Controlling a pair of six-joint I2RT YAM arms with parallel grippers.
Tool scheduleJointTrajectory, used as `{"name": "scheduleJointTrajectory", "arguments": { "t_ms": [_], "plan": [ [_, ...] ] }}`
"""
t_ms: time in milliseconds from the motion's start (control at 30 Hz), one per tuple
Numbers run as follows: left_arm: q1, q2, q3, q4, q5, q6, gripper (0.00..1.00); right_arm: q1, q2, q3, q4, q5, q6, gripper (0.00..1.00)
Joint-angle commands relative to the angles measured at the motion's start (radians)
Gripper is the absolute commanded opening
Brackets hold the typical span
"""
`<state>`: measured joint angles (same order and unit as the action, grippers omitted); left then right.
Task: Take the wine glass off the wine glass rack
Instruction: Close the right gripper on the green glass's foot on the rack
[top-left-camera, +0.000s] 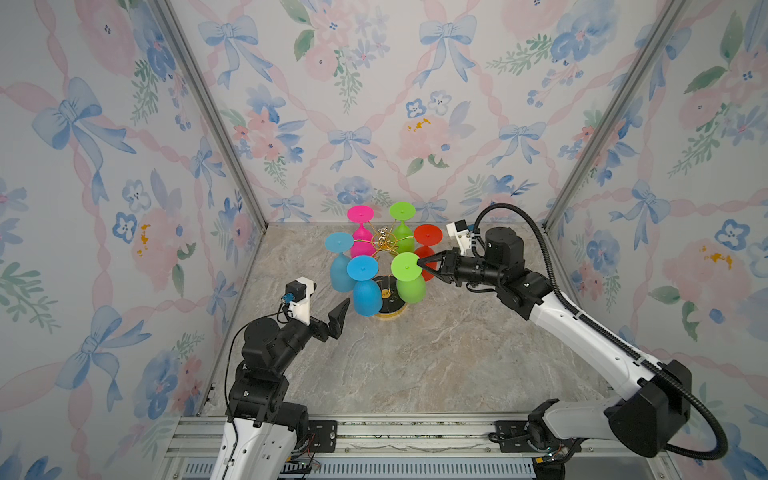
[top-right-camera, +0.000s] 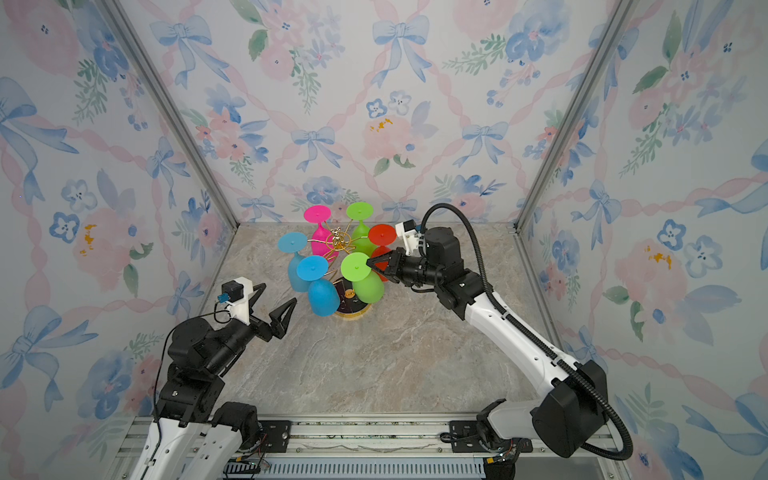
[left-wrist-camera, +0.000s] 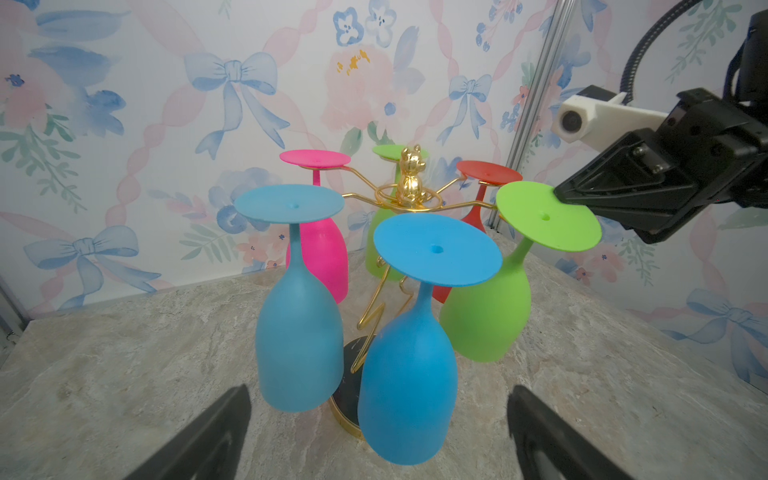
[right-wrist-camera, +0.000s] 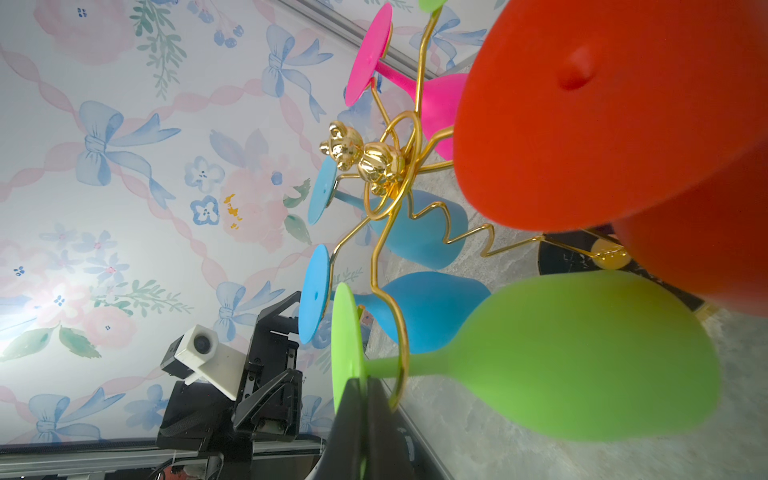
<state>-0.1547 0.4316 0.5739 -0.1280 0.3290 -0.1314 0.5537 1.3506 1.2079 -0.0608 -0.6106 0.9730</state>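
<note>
The wine glass rack (top-left-camera: 382, 242) (left-wrist-camera: 410, 178) is gold wire with a small gold bear on top and a round black base (left-wrist-camera: 348, 395). Several coloured glasses hang upside down from its arms. My right gripper (top-left-camera: 422, 263) (right-wrist-camera: 364, 381) is shut flat on the foot disc of the front green wine glass (top-left-camera: 410, 287) (top-right-camera: 368, 287) (left-wrist-camera: 486, 316) (right-wrist-camera: 582, 365), whose stem still sits in a gold ring. My left gripper (top-right-camera: 279, 294) (left-wrist-camera: 378, 390) stands open just left of the near blue glass (top-left-camera: 366, 297) (left-wrist-camera: 409, 390), touching nothing.
Around the rack hang a second blue glass (top-left-camera: 341, 274), a pink one (top-left-camera: 360, 243), a back green one (top-left-camera: 402, 232) and a red one (top-left-camera: 427, 245) right beside my right gripper. Patterned walls close in behind and on both sides; marble tabletop (top-left-camera: 436, 365) lies in front.
</note>
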Motion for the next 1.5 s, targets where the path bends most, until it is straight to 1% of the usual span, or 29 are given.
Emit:
{"name": "scheduleJointTrajectory", "arguments": {
  "t_ms": [0, 333, 633, 1167, 1467],
  "plan": [
    [-0.001, -0.013, -0.008, 0.021, -0.013, -0.005, 0.98, 0.008, -0.001, 0.022, 0.057, -0.027, 0.027, 0.03],
    [-0.001, -0.016, -0.011, 0.022, -0.020, -0.005, 0.98, 0.005, 0.022, -0.011, 0.190, -0.021, 0.148, 0.00],
    [-0.001, -0.021, -0.012, 0.021, -0.030, -0.005, 0.98, -0.001, 0.050, -0.008, 0.223, 0.002, 0.199, 0.00],
    [-0.002, -0.021, -0.012, 0.026, -0.031, -0.005, 0.98, 0.004, 0.099, 0.009, 0.243, 0.006, 0.232, 0.00],
    [-0.002, -0.025, -0.014, 0.025, -0.032, -0.005, 0.98, 0.022, 0.122, 0.036, 0.221, -0.002, 0.215, 0.00]
  ]
}}
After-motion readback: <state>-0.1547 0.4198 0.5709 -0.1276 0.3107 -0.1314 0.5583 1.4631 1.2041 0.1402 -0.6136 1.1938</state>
